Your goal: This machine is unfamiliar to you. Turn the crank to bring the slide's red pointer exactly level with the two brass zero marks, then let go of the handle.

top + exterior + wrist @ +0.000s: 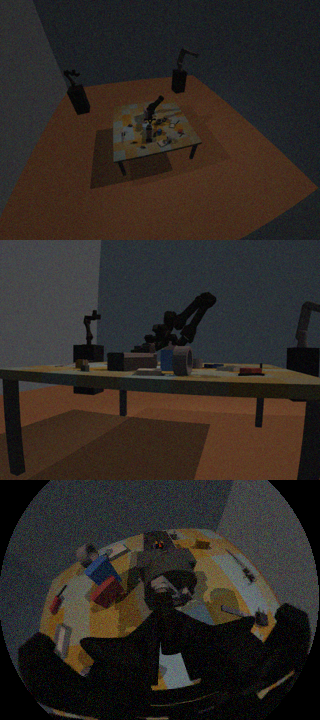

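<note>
The dark box-shaped machine (149,134) (131,361) stands near the table's middle. Its grey and dark upper parts (167,560) fill the upper middle of the wrist view. A tiny red pointer (159,545) shows on its far part with small orange-yellow spots beside it; whether it is level with the brass marks is too small and noisy to tell. My gripper (149,120) (163,610) is at the near end of the machine, its fingers close together, shut on the crank handle. The handle is mostly hidden by the dark fingers.
A blue block (159,131) (166,360) (102,570) and a red block (107,592) are beside the machine. A grey ring (182,360) (87,554) and a pale slab (148,372) (116,551) are farther out. A yellow block (80,363) (201,544) lies on the other side.
</note>
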Action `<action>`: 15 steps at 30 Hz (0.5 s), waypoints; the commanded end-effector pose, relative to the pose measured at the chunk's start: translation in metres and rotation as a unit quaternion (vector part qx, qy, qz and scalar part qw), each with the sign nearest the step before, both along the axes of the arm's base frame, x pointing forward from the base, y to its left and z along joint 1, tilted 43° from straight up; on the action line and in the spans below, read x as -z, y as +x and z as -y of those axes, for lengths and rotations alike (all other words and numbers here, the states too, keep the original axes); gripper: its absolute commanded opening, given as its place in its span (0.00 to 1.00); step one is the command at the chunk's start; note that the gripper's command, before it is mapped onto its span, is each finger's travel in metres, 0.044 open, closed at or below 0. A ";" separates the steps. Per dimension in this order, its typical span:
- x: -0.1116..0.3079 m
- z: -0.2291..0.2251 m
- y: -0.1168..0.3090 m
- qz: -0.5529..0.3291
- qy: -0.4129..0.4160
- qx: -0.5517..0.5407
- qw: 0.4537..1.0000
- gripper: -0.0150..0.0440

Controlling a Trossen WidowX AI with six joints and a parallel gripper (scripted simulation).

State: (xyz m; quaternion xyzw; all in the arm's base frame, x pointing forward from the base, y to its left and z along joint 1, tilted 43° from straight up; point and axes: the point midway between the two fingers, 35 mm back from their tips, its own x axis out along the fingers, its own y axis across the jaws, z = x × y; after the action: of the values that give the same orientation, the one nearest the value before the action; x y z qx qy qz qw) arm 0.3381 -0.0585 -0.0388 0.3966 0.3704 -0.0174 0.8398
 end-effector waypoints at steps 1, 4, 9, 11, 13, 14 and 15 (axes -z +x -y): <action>-0.001 -0.009 0.003 0.006 0.002 -0.012 1.000 0.25; -0.001 -0.011 0.003 0.006 0.002 -0.012 1.000 0.25; 0.000 -0.015 0.004 0.006 0.002 -0.012 1.000 0.25; 0.001 -0.017 0.005 0.006 0.002 -0.012 1.000 0.25; 0.002 -0.019 0.005 0.006 0.003 -0.012 1.000 0.25; 0.002 -0.020 0.005 0.006 0.003 -0.012 1.000 0.25; 0.003 -0.021 0.005 0.006 0.003 -0.012 1.000 0.25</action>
State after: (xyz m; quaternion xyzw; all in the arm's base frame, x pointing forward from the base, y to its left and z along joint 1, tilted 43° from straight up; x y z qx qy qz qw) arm 0.3413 -0.0460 -0.0401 0.3971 0.3683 -0.0116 0.8406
